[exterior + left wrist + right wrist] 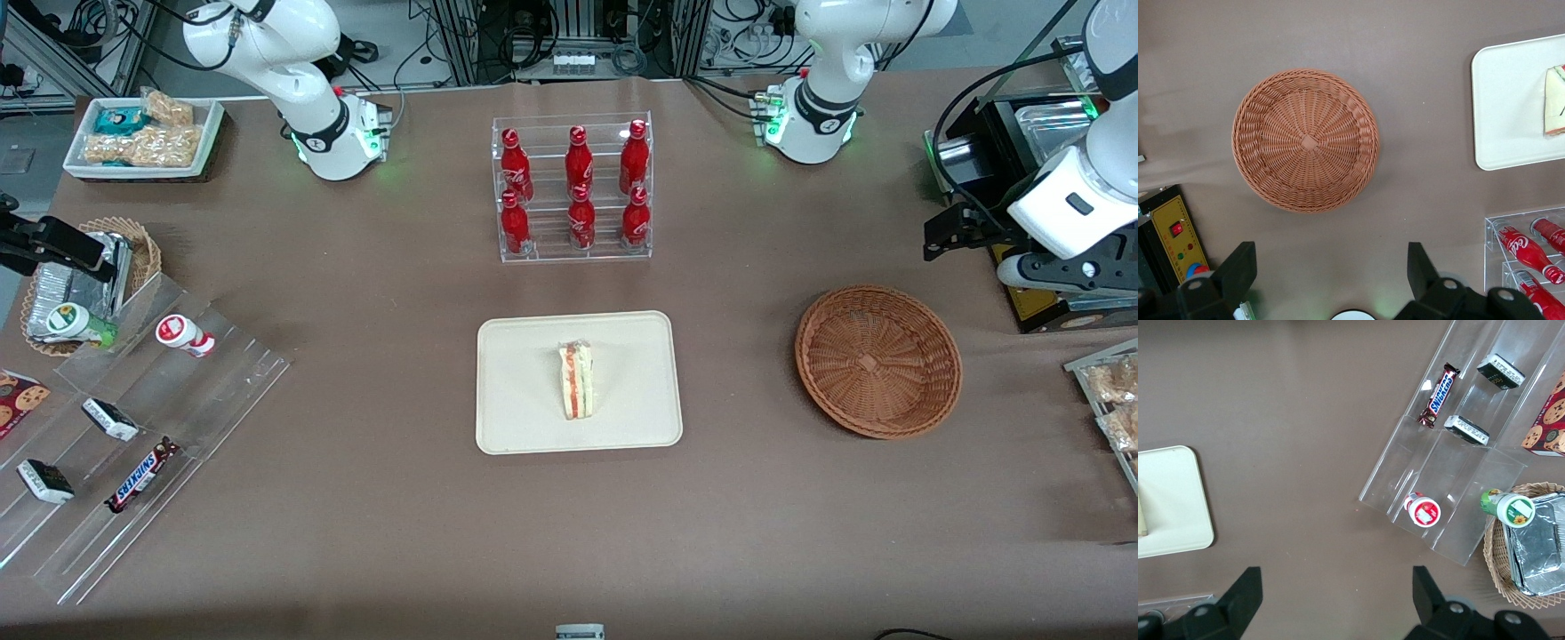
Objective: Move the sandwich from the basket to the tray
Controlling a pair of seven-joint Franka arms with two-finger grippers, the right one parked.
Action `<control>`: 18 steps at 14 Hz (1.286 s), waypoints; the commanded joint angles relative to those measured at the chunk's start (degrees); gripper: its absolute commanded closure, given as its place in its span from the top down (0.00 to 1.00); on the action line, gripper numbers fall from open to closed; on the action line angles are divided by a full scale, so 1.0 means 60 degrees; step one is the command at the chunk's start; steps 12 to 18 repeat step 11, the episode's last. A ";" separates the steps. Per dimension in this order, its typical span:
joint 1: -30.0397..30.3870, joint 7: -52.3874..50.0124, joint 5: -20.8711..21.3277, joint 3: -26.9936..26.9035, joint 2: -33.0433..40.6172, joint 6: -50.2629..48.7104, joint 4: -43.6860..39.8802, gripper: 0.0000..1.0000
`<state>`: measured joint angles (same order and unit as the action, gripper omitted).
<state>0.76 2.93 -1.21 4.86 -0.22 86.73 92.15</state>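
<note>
The sandwich (pixel 576 380) (pixel 1555 100), a pale wedge with red and yellow filling, lies on the cream tray (pixel 524 418) (pixel 1505 107) in the middle of the table. The reddish-brown basket (pixel 877 360) (pixel 1305 140) sits beside the tray toward the working arm's end, with nothing in it. My gripper (pixel 944 233) (pixel 1330 253) hangs above the table at the working arm's end, a little farther from the front camera than the basket. It is open, and nothing is between its fingers.
A clear rack of red cola bottles (pixel 573 191) stands farther back than the tray. A black control box (pixel 1175 233) sits below the gripper. Toward the parked arm's end are an acrylic stepped stand (pixel 133 427) and a tan basket (pixel 147 253). A snack tray (pixel 1111 400) lies nearer the camera at the working arm's end.
</note>
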 commanded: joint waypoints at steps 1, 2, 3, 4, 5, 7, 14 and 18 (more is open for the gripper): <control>0.0107 0.0068 -0.0004 0.0024 0.0021 -0.0261 -0.0138 1.00; 0.0107 0.0068 -0.0004 0.0024 0.0036 -0.0290 -0.0138 1.00; 0.0093 0.0068 -0.0004 0.0024 0.0036 -0.0291 -0.0138 1.00; 0.0092 0.0068 -0.0004 0.0024 0.0036 -0.0291 -0.0138 1.00; 0.0092 0.0068 -0.0004 0.0039 0.0036 -0.0291 -0.0138 1.00; 0.0092 0.0083 -0.0018 0.0039 0.0036 -0.0291 -0.0138 1.00; 0.0092 0.0083 -0.0018 0.0039 0.0080 -0.0276 -0.0153 1.00; 0.0092 0.0083 -0.0018 0.0039 0.0080 -0.0276 -0.0153 1.00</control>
